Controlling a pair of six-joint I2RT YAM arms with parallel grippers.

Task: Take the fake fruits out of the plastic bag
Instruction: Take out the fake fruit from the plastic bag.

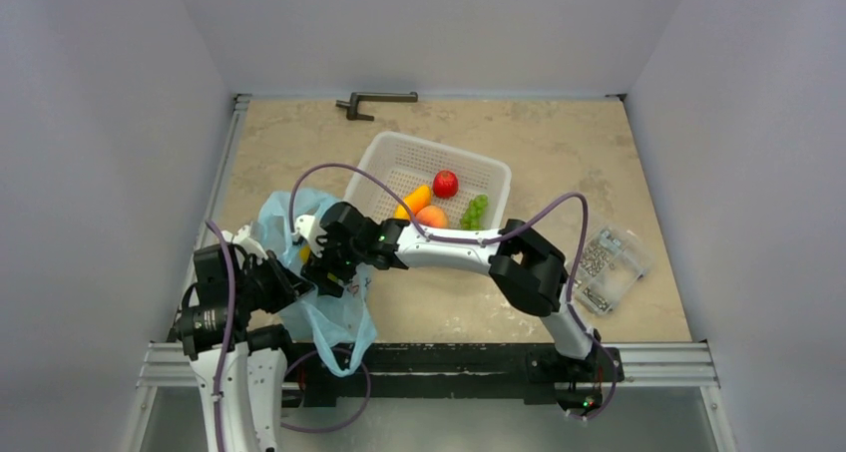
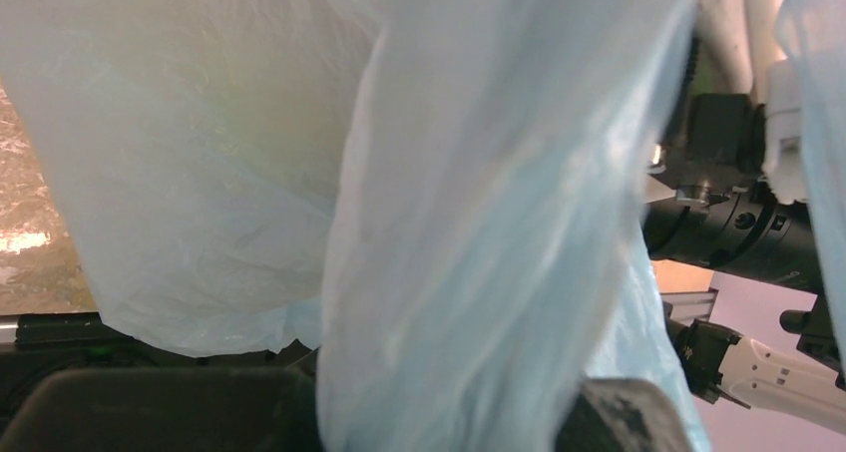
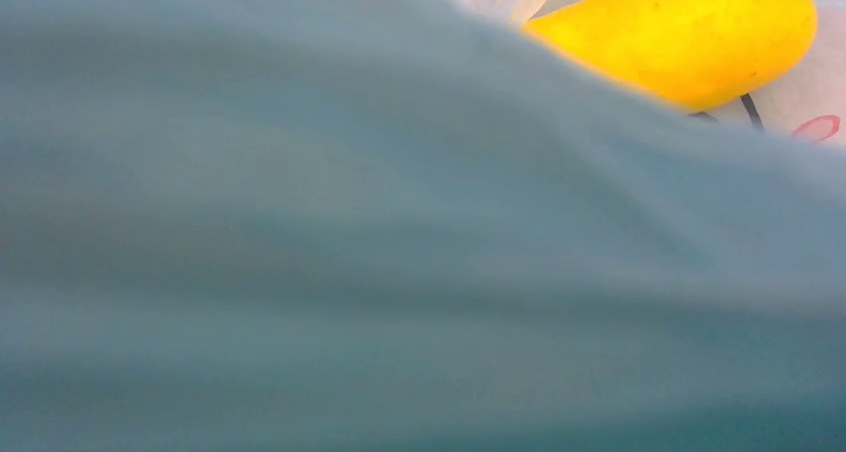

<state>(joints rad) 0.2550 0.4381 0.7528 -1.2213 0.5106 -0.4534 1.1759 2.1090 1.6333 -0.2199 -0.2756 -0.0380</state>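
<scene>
Blurred blue film of the plastic bag (image 3: 299, 272) filled the right wrist view, with a yellow fruit (image 3: 688, 33) showing beyond it. That film hid the right gripper (image 1: 321, 264), so its spread could not be told. At the near left edge of the bench (image 1: 559, 143), the left gripper (image 2: 439, 427) pinched a bunched fold of the bag. The peach (image 1: 432, 216), grapes (image 1: 474, 211) and orange fruit (image 1: 414, 201) lay in the white basket (image 1: 399, 158).

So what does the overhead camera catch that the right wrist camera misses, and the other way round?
Only overhead: the left arm and right arm, the white basket with a peach, grapes, a red fruit and an orange fruit, plus a clear box. Both, but closer from the wrist: a yellow fruit and a pink print. Both: the blue bag.
</scene>
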